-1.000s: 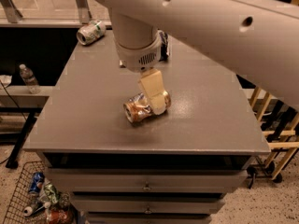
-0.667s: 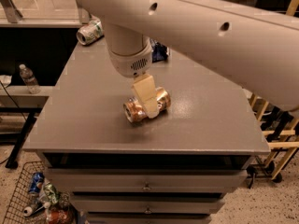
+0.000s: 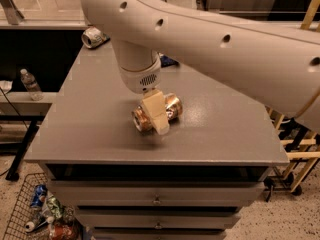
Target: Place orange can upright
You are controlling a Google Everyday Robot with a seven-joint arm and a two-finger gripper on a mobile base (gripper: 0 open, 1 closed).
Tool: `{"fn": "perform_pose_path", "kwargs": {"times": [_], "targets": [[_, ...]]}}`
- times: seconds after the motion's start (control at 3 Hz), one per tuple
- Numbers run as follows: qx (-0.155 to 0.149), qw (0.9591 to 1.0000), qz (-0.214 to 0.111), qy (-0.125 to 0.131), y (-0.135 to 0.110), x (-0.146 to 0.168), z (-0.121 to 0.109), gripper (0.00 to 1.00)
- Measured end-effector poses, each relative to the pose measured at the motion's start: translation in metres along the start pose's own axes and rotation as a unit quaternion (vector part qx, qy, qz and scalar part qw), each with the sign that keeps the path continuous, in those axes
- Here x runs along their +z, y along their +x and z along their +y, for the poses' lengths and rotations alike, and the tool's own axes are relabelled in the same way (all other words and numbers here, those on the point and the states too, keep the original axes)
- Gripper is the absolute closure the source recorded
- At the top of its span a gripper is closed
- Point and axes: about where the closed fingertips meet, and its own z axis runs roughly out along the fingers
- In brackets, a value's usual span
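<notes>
Orange can [image 3: 173, 107] lay on side near middle of worktop [image 3: 90, 119], long axis running front-left to back-right, one round end facing front-left. Tool [image 3: 159, 118] sat right at can, crossing its middle from above. Could not tell if tool was spread or pinching. Arm [image 3: 210, 39] entered from upper right, wrist pointed down.

shiny metal orange can [image 3: 173, 107] by matt cream plastic end effector [image 3: 158, 120]

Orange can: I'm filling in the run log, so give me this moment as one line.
orange can: lying on its side, not upright | gripper: down at the can | table: can near the middle
</notes>
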Motion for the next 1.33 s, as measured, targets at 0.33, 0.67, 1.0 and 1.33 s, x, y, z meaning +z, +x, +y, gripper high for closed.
{"fn": "perform_pose_path", "kwargs": {"times": [0.33,0.67,1.0,1.33], "targets": [[0.006,0.9999,-0.007,-0.015,0.001,0.013,0.006,0.04],[0.011,0.9997,-0.01,-0.02,0.004,0.02,0.009,0.21],[0.018,0.9993,-0.023,-0.024,0.005,0.026,0.013,0.45],[0.031,0.9987,-0.033,-0.021,0.012,0.021,0.016,0.68]]}}
